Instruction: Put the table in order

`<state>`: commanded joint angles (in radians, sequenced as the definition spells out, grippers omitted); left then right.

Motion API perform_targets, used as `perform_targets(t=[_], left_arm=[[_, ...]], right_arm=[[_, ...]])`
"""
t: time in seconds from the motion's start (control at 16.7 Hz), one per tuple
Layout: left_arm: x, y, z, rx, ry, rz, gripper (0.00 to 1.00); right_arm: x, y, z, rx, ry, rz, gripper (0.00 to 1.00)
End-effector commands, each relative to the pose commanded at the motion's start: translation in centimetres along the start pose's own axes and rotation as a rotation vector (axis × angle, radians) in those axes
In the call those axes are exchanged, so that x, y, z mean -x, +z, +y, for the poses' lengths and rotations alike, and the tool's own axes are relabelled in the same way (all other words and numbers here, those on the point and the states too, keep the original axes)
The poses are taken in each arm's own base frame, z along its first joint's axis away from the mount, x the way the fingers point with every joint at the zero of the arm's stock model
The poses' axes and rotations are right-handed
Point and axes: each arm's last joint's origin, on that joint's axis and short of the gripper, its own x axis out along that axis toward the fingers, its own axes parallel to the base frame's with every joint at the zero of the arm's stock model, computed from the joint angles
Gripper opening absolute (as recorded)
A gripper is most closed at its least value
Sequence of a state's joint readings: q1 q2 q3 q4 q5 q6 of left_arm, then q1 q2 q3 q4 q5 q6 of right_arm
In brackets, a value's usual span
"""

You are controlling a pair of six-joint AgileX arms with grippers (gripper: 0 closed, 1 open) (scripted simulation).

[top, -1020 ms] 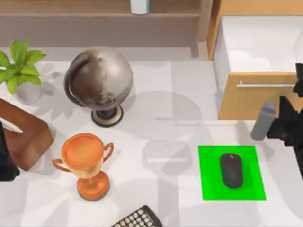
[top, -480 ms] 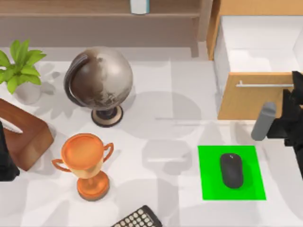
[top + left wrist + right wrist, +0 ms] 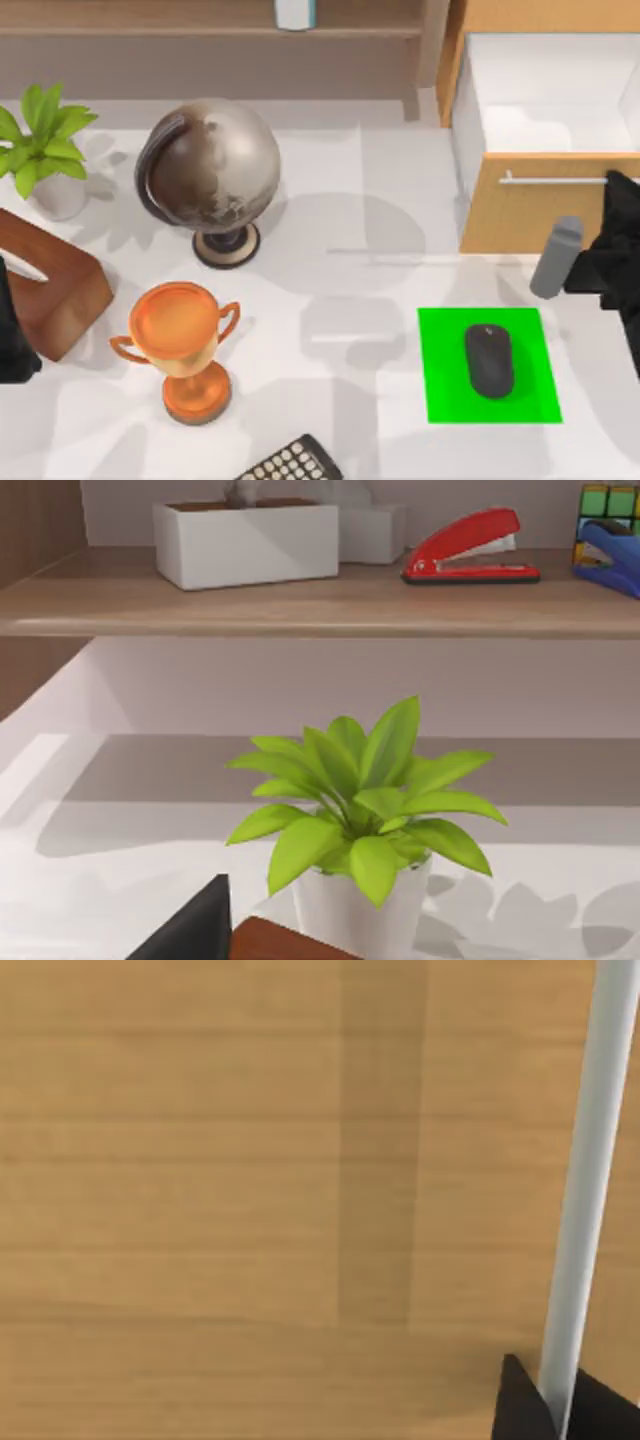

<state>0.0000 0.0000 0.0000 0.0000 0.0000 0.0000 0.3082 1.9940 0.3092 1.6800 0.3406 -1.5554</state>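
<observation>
The right end effector (image 3: 612, 262) sits at the table's (image 3: 340, 220) right edge, just in front of the open drawer (image 3: 545, 100). Whether its fingers are apart or clamped on the drawer handle I cannot tell. The right wrist view looks close at the wooden drawer front (image 3: 200, 1160), with the metal handle (image 3: 585, 1180) running past a dark fingertip. The left arm (image 3: 12, 340) is parked at the table's left edge.

The white table spreads across the whole scene, carrying a globe (image 3: 210, 175), trophy (image 3: 180, 345), potted plant (image 3: 40, 140), brown wooden box (image 3: 50, 280), calculator (image 3: 292, 462) at the near edge, and a mouse (image 3: 488, 360) on a green mat (image 3: 440, 400).

The drawer is pulled out and its white interior looks bare. On the shelf (image 3: 320, 595) behind the table, the left wrist view shows a white box (image 3: 245, 540), a red stapler (image 3: 470, 550) and a coloured cube (image 3: 592, 505).

Risks, as I judge them: the end effector is tight against the drawer front and could knock the handle or nudge the drawer.
</observation>
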Motion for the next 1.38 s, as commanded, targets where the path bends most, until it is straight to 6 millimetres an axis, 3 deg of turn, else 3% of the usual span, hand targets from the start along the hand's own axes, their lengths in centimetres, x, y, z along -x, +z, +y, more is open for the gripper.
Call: perform_targets(t=[0.42,0.96,1.38], left_arm=[[0.0,0.0,0.0,0.000,0.000,0.000,1.00],[0.0,0.0,0.0,0.000,0.000,0.000,1.00],[0.0,0.0,0.0,0.000,0.000,0.000,1.00]], right_arm=[[0.0,0.0,0.1,-0.001,0.007,0.000,0.00],[-5.9,0.1,0.0,-0.002,0.001,-0.001,0.00],[-6.5,0.1,0.2,-0.002,0.011,-0.002,0.00]])
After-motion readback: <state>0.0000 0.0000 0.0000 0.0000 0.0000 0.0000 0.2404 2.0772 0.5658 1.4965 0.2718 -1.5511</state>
